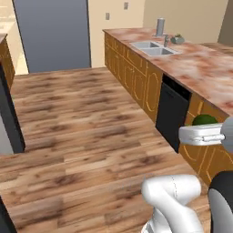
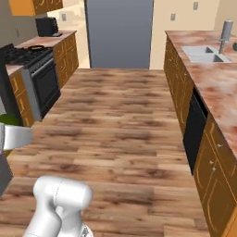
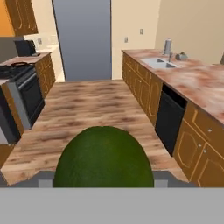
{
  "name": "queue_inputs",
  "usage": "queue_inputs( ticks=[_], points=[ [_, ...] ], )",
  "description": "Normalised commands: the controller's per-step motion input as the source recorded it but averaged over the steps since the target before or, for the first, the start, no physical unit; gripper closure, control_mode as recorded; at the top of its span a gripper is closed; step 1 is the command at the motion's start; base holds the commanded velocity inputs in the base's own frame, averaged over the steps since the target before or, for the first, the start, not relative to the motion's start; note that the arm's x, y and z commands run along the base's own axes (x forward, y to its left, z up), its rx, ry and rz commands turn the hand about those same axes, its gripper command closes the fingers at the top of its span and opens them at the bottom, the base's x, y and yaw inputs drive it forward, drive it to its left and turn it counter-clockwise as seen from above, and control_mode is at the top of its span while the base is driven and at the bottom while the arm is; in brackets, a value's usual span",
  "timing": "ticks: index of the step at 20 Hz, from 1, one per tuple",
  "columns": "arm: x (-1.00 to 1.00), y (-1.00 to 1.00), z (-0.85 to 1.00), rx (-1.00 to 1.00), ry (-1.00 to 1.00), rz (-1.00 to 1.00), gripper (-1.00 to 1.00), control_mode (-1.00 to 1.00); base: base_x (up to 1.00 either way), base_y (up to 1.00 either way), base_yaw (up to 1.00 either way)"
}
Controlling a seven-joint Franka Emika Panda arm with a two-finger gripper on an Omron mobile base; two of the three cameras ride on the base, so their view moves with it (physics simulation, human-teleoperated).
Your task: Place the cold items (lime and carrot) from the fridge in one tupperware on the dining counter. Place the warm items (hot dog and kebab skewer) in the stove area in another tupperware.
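A dark green lime (image 3: 103, 157) bulges large at the bottom of the hand view, held between the two fingers of my gripper (image 3: 103, 180), which is shut on it. From the left base view the lime (image 1: 205, 119) peeks over the white hand of the gripper (image 1: 203, 129), held in the air beside the counter cabinets. The right base view catches the lime (image 2: 8, 119) at its left edge, above the gripper (image 2: 11, 134). The carrot, hot dog, kebab skewer and tupperware are out of view.
A long marbled counter (image 1: 200, 68) with a sink (image 1: 152, 48), a faucet and a small green object (image 1: 177, 39) runs along the right, with a black dishwasher (image 1: 172, 111) below. A black stove (image 2: 32, 62) stands on the left. Wood floor (image 2: 115, 120) stretches ahead to a grey panel (image 2: 119, 32).
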Motion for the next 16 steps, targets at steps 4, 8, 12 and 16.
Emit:
queue_inputs(
  ticks=[4,8,12,16],
  points=[
    [0.00,0.00,0.00,0.00,0.00,0.00,1.00,1.00,-0.28,-1.00,-0.18],
    [0.00,0.00,0.00,0.00,0.00,0.00,1.00,1.00,-0.39,-1.00,-0.13],
    [0.00,0.00,0.00,0.00,0.00,0.00,1.00,1.00,-0.28,-1.00,-0.11],
    [0.00,0.00,0.00,0.00,0.00,0.00,1.00,1.00,-0.10,-1.00,-0.07]
  ],
)
